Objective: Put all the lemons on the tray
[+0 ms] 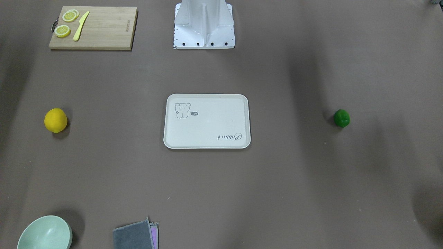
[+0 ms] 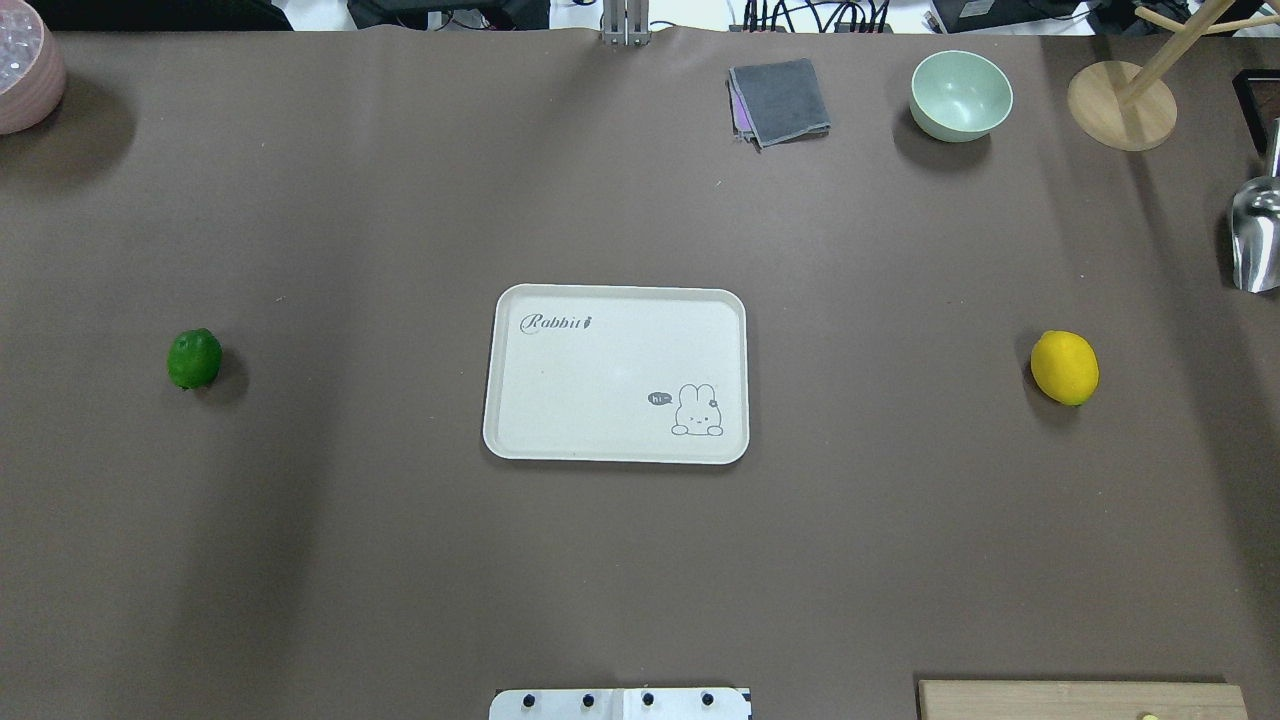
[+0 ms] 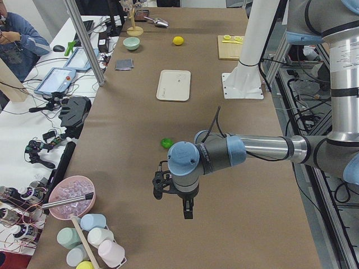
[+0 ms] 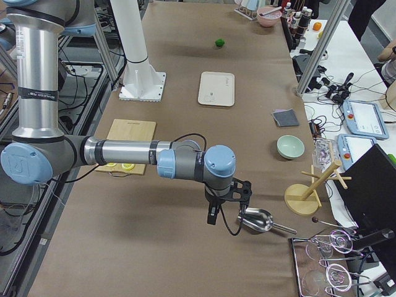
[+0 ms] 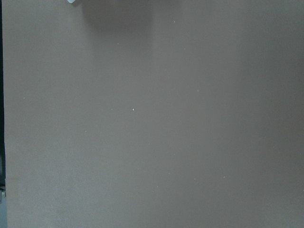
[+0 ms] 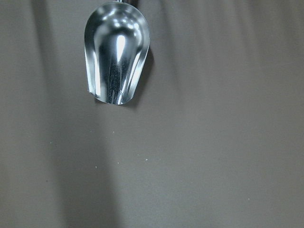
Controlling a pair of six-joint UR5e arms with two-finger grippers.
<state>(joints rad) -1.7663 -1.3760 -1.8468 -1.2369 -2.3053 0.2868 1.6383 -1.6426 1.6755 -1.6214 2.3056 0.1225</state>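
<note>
The bright yellow lemon (image 1: 55, 120) lies on the brown table on my right side, also in the overhead view (image 2: 1065, 367). The smaller green lemon (image 1: 342, 118) lies on my left side (image 2: 194, 359). The off-white tray (image 1: 214, 121) with the "Rabbit" script sits empty at the table's middle (image 2: 600, 380), between them. My left gripper (image 3: 188, 212) hangs above the table near its left end, short of the green lemon (image 3: 166, 143). My right gripper (image 4: 212, 216) hangs near the right end beside a metal scoop. I cannot tell whether either is open or shut.
A wooden cutting board (image 1: 104, 31) with lemon slices and a yellow knife lies beside the robot base (image 1: 204, 27). A mint bowl (image 2: 960, 95), folded grey cloth (image 2: 780, 100), wooden stand (image 2: 1120, 105), metal scoop (image 6: 117, 52) and pink bowl (image 2: 25, 65) stand along the edges.
</note>
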